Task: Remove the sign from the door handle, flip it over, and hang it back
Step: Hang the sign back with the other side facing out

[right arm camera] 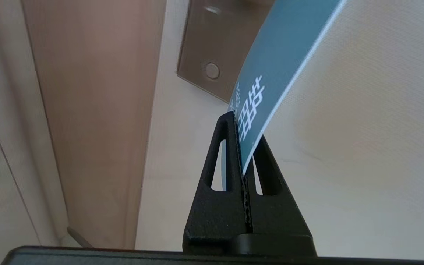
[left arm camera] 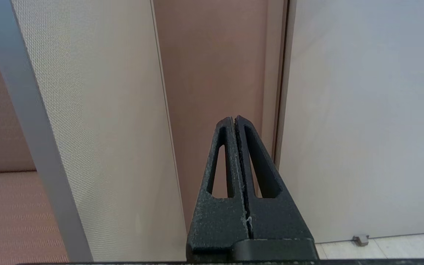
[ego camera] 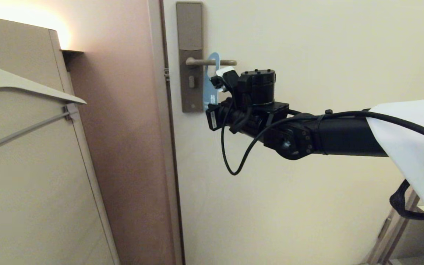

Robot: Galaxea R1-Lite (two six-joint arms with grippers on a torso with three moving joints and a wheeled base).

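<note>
A cream door (ego camera: 307,206) meets a brownish wall (ego camera: 123,147), warm light (ego camera: 31,18) glowing above a beige cabinet (ego camera: 24,202).

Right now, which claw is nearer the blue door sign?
Right. The right claw is clamped on the sign's lower end at the handle; the left claw is shut, away from it.

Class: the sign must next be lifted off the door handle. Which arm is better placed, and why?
Right. The right pincer is shut on the sign hanging from the door handle; the left pincer holds nothing, away from it.

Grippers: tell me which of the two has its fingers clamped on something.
The right gripper: its fingers pinch the blue sign's lower edge by the door. The left gripper is shut on nothing.
</note>
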